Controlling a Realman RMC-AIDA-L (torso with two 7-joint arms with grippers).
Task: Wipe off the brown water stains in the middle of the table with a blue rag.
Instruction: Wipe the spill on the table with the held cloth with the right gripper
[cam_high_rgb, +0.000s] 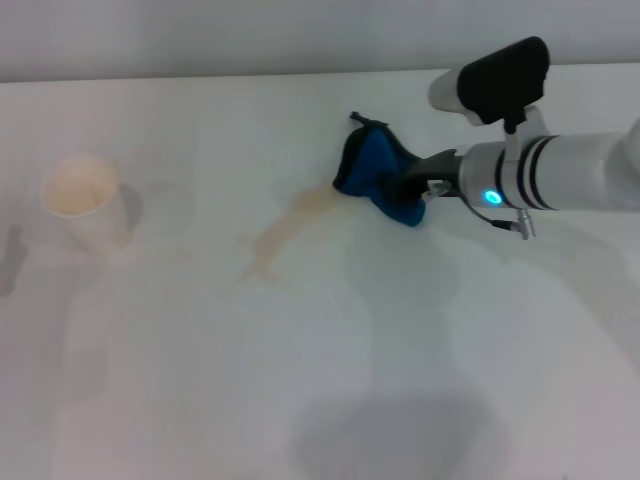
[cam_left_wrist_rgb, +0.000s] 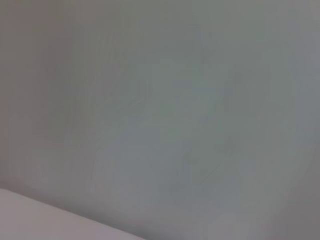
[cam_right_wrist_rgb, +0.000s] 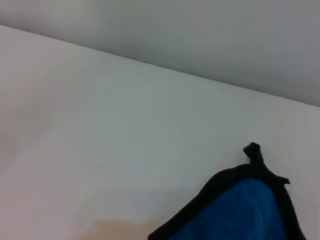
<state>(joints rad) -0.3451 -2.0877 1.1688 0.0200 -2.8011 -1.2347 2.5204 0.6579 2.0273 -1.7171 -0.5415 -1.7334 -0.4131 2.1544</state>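
Our right gripper (cam_high_rgb: 408, 190) is closed on the rag (cam_high_rgb: 375, 178); the dark fingers are buried in the bunched blue cloth, so the rag is carried as a wad and not as a flat sheet. The black loop (cam_high_rgb: 356, 119) stands at the wad's far corner. We judge the lower edge of the rag to be touching or just above the table (cam_high_rgb: 480, 360) at the near end of the stain (cam_high_rgb: 290, 228). The stain is a pale tan streak that begins beside the rag and runs away from it toward the cup (cam_high_rgb: 86, 200), ending well short of the cup. In the right wrist view the rag (cam_right_wrist_rgb: 240, 210) fills the lower corner, with a tan edge of the stain (cam_right_wrist_rgb: 117, 229) just beside it.

The left gripper is not in view; its wrist camera shows only a blank grey surface.

Procedure for the step in hand, as we judge it:

1. Press the wad down so that the cloth spreads and bears on the table.
2. Drag along the streak's own line, from the rag's end toward the far tail, not across it.
3. Keep the pressure even; a lifted edge will leave a film.
4. Overlap a second pass to catch the ragged margins.
5. Stop well short of the cup.

Risk: a tightly bunched rag may push the liquid ahead instead of absorbing it.
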